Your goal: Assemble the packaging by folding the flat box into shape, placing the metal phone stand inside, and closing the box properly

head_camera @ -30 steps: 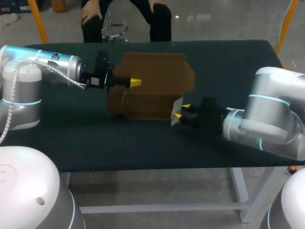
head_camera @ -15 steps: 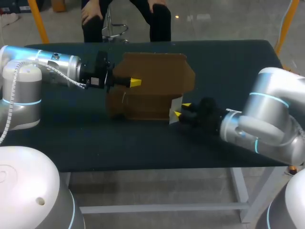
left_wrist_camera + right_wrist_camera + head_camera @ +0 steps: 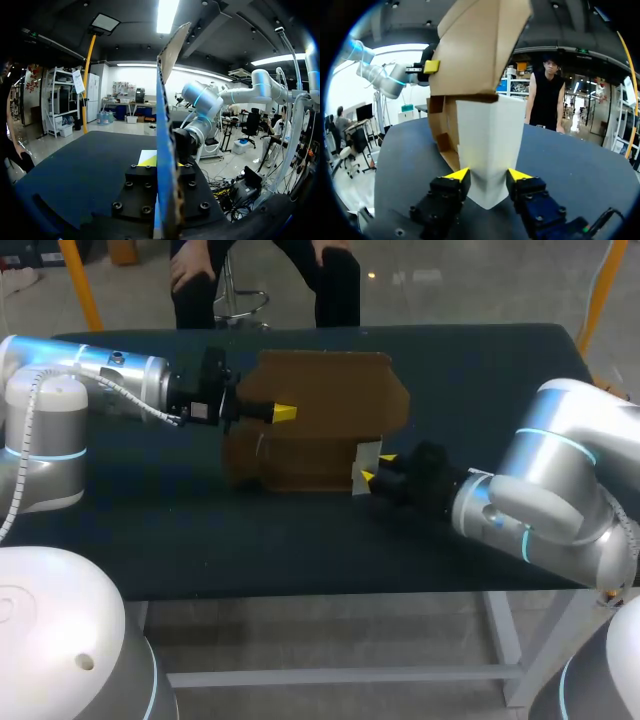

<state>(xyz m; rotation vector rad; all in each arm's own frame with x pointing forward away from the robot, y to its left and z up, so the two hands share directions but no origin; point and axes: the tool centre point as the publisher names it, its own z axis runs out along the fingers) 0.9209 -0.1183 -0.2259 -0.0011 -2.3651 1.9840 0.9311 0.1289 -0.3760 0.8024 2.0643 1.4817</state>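
Half-folded brown cardboard box point(image 3: 320, 430) at the middle of the dark tabletop point(image 3: 300, 540), long axis running left to right. Left gripper point(image 3: 283, 413) clamped on its raised panel. Right gripper point(image 3: 487, 175) straddling the white-faced end flap point(image 3: 490, 140) at the right end, likely the next fold.

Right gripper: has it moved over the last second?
Yes. The right gripper has crept left, closer to the stationary left gripper, fingers straddling the box's end flap.
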